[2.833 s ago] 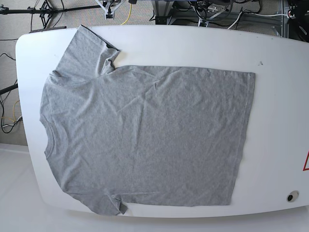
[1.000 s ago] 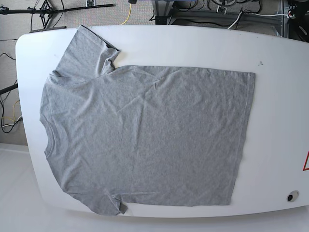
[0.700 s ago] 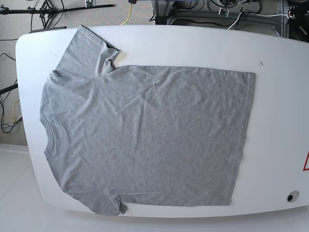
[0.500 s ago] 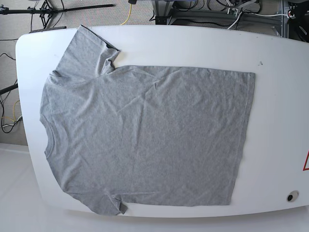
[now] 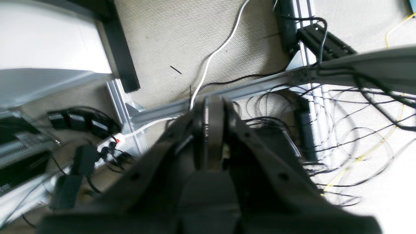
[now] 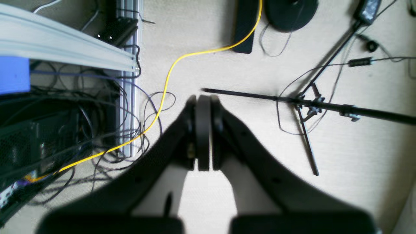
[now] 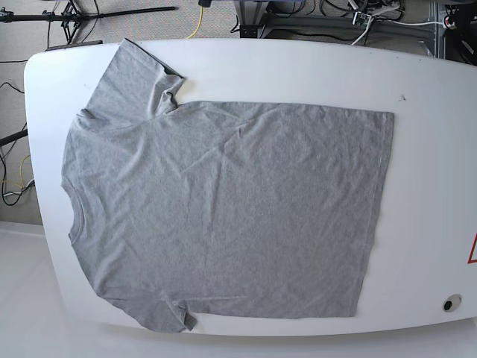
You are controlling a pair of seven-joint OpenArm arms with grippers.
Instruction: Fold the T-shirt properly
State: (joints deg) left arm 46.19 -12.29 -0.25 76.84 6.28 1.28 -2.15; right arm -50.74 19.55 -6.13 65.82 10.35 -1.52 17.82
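Note:
The grey T-shirt (image 7: 223,212) lies spread flat on the white table (image 7: 432,149), plain side up, neck at the left and hem at the right. One sleeve reaches the table's far left corner, the other lies at the near edge. Only my left gripper shows in the base view, at the far edge. In the left wrist view my left gripper (image 5: 211,130) is shut and empty, hanging over the carpet and cables beyond the table. In the right wrist view my right gripper (image 6: 203,130) is likewise shut and empty above the floor.
Aluminium frame rails (image 5: 227,94), black cables and a yellow cable (image 6: 165,81) lie on the carpet behind the table. A black tripod stand (image 6: 308,107) rests on the floor. A small round hole (image 7: 450,303) sits near the table's near right corner.
The shirt has not moved. A gripper tip seen at the far table edge earlier has left the base view.

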